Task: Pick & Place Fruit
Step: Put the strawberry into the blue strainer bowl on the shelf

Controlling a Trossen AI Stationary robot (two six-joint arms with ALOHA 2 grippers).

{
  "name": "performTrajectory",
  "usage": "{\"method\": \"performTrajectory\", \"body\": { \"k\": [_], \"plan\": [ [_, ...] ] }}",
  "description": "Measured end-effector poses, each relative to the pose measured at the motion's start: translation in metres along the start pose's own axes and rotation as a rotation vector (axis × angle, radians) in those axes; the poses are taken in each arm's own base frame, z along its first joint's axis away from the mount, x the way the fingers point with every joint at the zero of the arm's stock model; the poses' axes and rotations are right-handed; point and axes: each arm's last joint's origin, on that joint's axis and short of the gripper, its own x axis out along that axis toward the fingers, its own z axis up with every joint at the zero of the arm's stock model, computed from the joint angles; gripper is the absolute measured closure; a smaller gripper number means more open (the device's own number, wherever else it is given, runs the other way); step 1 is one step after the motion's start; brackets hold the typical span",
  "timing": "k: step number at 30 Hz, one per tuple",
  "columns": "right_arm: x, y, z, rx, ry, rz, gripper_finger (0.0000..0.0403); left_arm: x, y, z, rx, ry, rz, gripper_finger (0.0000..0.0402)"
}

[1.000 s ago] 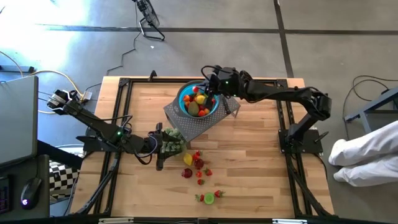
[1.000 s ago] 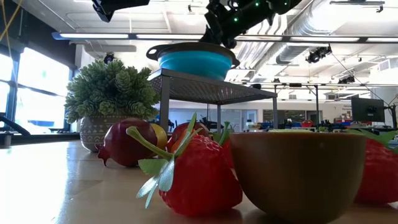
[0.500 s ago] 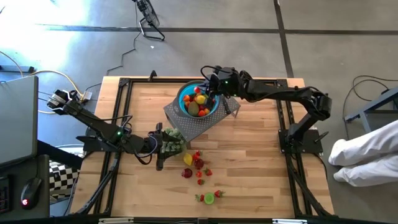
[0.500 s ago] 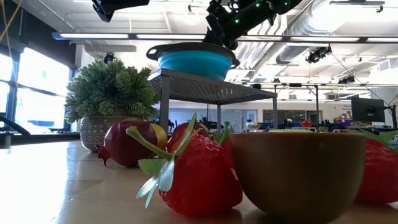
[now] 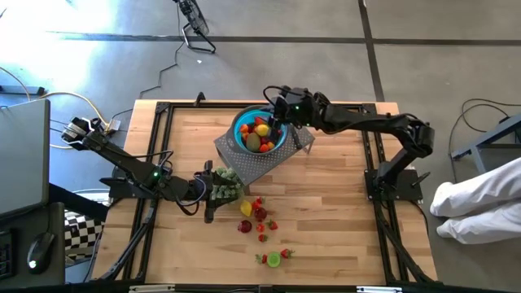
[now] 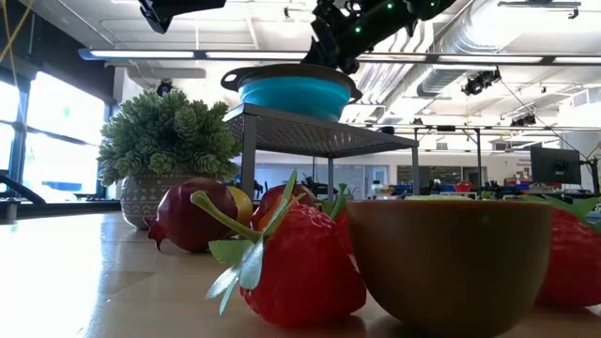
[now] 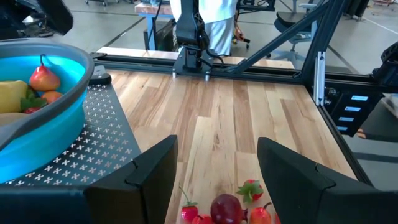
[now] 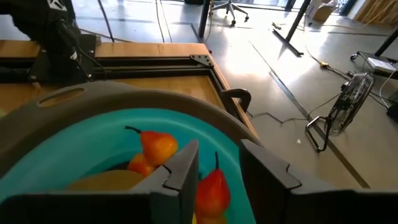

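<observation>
Landmark for all positions: blue bowl (image 5: 259, 130), sitting on a perforated metal stand (image 5: 260, 159) toward the far side of the wooden table (image 5: 334, 203).

Left gripper (image 5: 209, 193) well to the near left of the bowl, high over the table, just beside a small potted plant (image 5: 227, 184). Fingers (image 7: 152, 177) set apart, nothing between them; seen from the left wrist, bare wood shows through the gap.

Loose fruit (image 5: 259, 213) on the table, near side of the bowl and just right of the plant: yellow piece, dark red round piece, several small red pieces. Farther toward the near edge, a lime green piece (image 5: 273, 260) with small strawberries touching it on either side. In the low view, a strawberry (image 6: 296, 272) close to the lens, touching a brown rounded piece (image 6: 449, 263) at its right; dark red piece (image 6: 192, 218) behind, plant (image 6: 164, 141) at far left.

Bowl holds more fruit: yellow, orange, red and brownish green pieces heaped inside (image 5: 258, 134). From the right wrist, two orange-red pears (image 8: 158, 148) with stems lying in the blue interior.

Right gripper (image 5: 277, 120) over the bowl, arm reaching in from the right side of the table. Fingers (image 8: 186, 171) a narrow gap apart, clamped on nothing; one pear (image 8: 212, 190) visible in the bowl through and below the gap, not touching either finger as far as can be told. In the low view, gripper (image 6: 336, 42) hangs just above the bowl (image 6: 296, 94).

Far right of the bowl, off the table: a person's white sleeve or clothing (image 5: 480, 207).
</observation>
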Motion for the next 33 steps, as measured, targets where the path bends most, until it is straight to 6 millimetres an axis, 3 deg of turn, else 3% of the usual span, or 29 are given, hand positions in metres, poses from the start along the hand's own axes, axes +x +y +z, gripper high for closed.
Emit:
{"method": "performTrajectory", "body": {
  "k": [11, 21, 33],
  "plan": [
    [-0.013, 0.026, 0.007, -0.047, 0.002, 0.133, 0.0393, 0.000, 0.000, 0.000, -0.006, 0.000, 0.000, 0.0184],
    [-0.018, 0.056, -0.001, -0.083, 0.103, 0.212, 0.0397, 0.000, 0.000, 0.000, -0.006, 0.000, 0.000, 0.0184],
    [-0.028, 0.094, -0.006, -0.050, 0.203, 0.154, 0.0400, 0.000, 0.000, 0.000, -0.006, 0.000, 0.000, 0.0184]
  ]
}}
